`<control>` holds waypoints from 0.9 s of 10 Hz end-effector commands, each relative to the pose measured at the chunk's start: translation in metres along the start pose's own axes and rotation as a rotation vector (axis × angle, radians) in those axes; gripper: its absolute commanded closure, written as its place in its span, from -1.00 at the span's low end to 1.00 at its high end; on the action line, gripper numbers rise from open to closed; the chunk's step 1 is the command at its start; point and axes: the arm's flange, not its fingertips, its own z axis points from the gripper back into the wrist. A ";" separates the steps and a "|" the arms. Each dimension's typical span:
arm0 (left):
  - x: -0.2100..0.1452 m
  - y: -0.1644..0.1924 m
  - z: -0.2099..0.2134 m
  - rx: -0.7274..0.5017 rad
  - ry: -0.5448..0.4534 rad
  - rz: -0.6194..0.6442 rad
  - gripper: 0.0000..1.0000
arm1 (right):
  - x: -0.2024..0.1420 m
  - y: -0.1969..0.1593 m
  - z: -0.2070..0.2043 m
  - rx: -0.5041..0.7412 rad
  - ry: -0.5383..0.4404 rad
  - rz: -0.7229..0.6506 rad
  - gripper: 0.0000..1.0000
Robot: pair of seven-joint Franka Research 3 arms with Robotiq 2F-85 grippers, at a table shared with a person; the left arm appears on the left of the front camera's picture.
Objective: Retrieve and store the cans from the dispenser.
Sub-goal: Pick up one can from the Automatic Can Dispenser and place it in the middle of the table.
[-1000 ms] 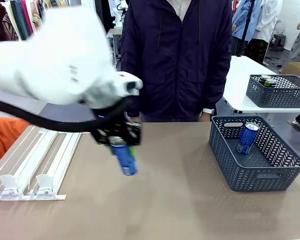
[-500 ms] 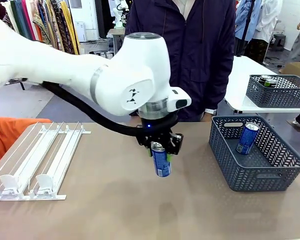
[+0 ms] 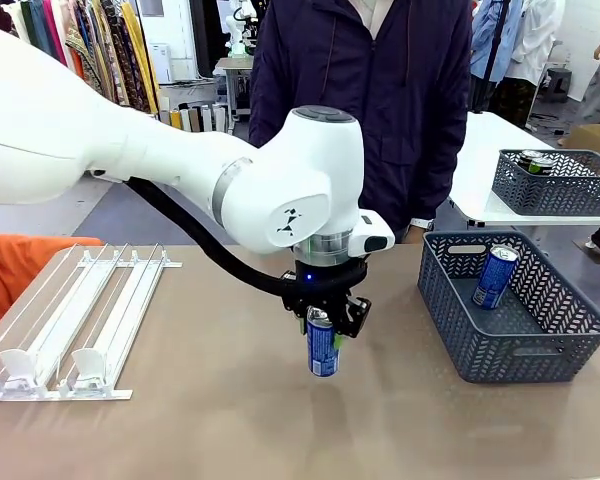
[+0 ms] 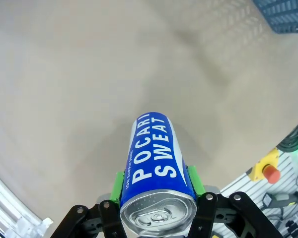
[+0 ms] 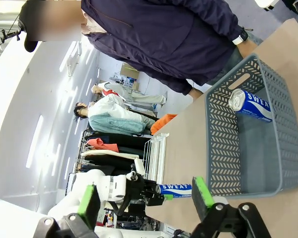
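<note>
My left gripper (image 3: 323,322) is shut on a blue can (image 3: 323,348) with white lettering and holds it upright just above the middle of the table. In the left wrist view the can (image 4: 156,163) sits between the green pads (image 4: 195,181), silver top toward the camera. The white rail dispenser (image 3: 70,320) lies at the table's left, its lanes bare. A second blue can (image 3: 496,276) leans inside the grey basket (image 3: 510,355) on the right. My right gripper (image 5: 144,196) stands open, looking across at that basket (image 5: 223,148), its can (image 5: 251,105) and the dispenser (image 5: 156,156).
A person in a dark jacket (image 3: 365,110) stands at the far edge, hands low behind the table. Another grey basket (image 3: 558,190) with cans sits on a white table behind, to the right. Bare tabletop lies between my left gripper and the basket.
My left arm has swung right from beside the dispenser to the middle of the table, carrying the blue can. The can has gone from tilted to upright.
</note>
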 end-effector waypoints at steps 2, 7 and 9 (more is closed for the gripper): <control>0.003 0.003 0.002 0.032 -0.005 0.000 1.00 | 0.002 0.001 -0.001 0.020 -0.012 0.023 -1.00; 0.006 0.010 -0.006 0.019 0.030 0.032 -0.14 | 0.002 0.001 -0.001 0.020 -0.012 0.023 -1.00; 0.006 0.010 -0.005 0.021 0.025 0.035 -1.00 | 0.002 0.001 -0.001 0.020 -0.012 0.023 -1.00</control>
